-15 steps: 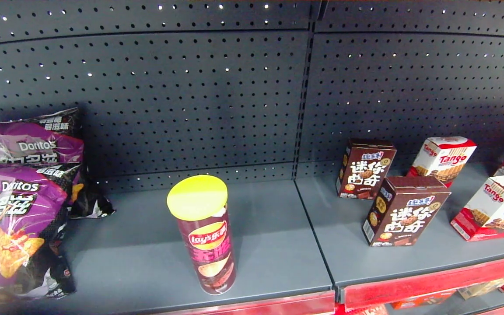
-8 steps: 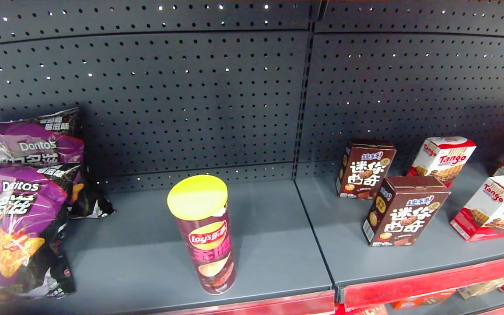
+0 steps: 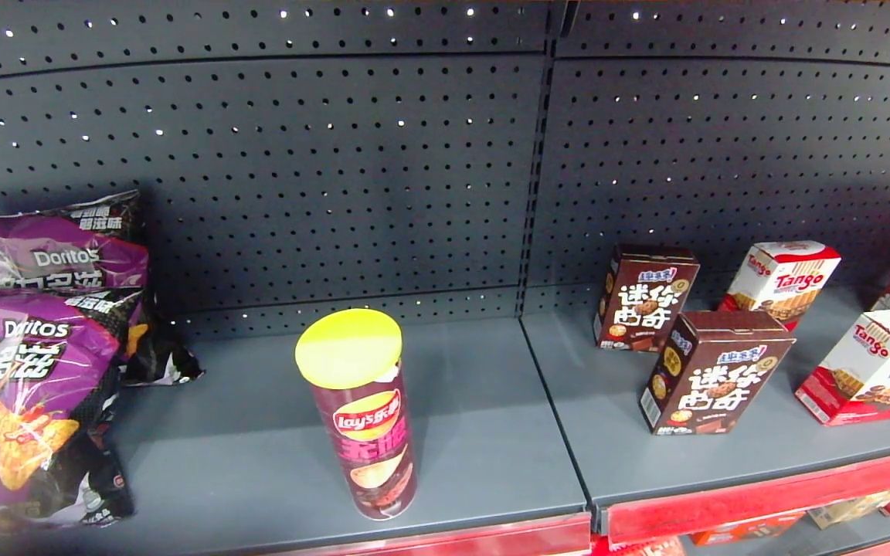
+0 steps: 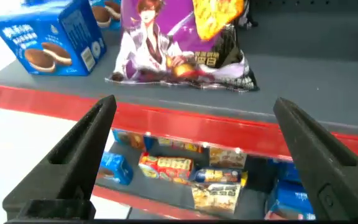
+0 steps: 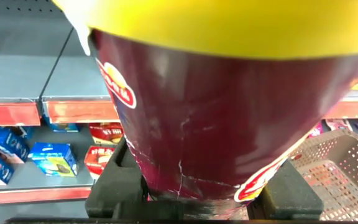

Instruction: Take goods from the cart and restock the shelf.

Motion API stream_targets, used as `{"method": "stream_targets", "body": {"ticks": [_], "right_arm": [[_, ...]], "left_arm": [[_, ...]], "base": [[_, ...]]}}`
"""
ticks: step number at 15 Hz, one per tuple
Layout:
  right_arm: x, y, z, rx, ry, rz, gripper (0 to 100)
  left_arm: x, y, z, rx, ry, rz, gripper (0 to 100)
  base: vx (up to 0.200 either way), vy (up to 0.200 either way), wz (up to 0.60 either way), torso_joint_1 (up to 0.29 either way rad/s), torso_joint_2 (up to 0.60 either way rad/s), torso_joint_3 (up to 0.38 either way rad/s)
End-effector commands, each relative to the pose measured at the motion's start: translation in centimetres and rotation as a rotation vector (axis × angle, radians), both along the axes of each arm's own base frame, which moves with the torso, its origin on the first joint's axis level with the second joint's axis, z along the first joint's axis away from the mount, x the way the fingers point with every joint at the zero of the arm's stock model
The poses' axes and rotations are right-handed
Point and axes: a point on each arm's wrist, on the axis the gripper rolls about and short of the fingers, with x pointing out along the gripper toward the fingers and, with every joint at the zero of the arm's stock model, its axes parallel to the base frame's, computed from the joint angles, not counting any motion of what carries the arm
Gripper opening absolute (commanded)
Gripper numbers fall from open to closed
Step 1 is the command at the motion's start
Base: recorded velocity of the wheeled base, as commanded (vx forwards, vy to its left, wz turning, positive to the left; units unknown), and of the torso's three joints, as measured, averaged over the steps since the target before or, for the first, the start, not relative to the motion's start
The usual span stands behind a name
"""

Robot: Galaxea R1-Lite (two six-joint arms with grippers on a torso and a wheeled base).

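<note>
Gripping held can low in right gripper, left gripper splayed empty; could tilt on placement and topple front-edge shelf can.

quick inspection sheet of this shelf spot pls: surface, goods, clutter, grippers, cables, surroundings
surface: grey shelf with a red front edge
job's things: standing can with a yellow lid, upright near the front edge; held can of the same kind in the right gripper
other stock: purple chip bags at the left; brown boxes and white-red boxes at the right
clutter: nothing seen
grippers: left gripper has its jaws open and empty, in front of the shelf edge; right gripper is shut on the held can
cables: nothing seen
surroundings: perforated back panel; lower-shelf goods; wire basket
</note>
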Motion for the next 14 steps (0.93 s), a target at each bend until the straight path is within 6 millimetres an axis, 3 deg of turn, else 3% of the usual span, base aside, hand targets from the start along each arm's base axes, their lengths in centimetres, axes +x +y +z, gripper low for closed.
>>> {"method": "stream_targets", "body": {"ticks": [1,5,7,14], "right_arm": [[-0.1,0.0,0.8,-0.002,-0.024,0.018,0],[-0.1,-0.1,3.7,0.035,-0.053,0.151,0],[0.1,-0.2,4.1,0.065,-0.047,0.185,0],[8.5,1.0,8.2,0.074,-0.012,0.448,0]], "left_arm": [[0.2,0.1,-0.5,-0.007,0.007,-0.003,100],[0.2,0.1,-0.5,-0.038,-0.011,-0.012,100],[0.2,0.1,-0.5,-0.057,-0.021,-0.010,100],[0.2,0.1,-0.5,-0.057,-0.021,-0.010,100]], "base": [[0.000,0.000,0.00,0.000,0.00,0.000],[0.000,0.000,0.00,0.000,0.00,0.000],[0.000,0.000,0.00,0.000,0.00,0.000],[0.000,0.000,0.00,0.000,0.00,0.000]]}}
